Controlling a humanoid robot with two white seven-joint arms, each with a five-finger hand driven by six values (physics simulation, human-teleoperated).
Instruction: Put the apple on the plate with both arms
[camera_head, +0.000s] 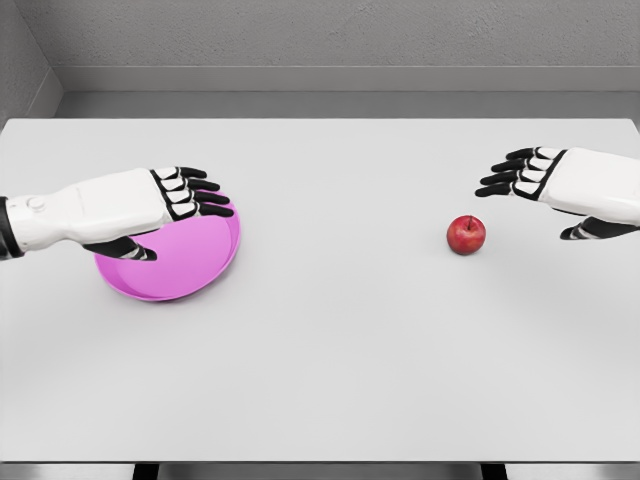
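Barely begun: apple (466, 234) sits on the table (340, 370), well right of the plate (190, 270). Left hand (175, 200) hovers over the plate, right hand (535, 178) near the apple, both loosely spread, empty.

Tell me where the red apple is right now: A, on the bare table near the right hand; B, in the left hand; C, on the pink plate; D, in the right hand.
A: the red apple sits on the table, just left of the open right hand, well apart from the pink plate.
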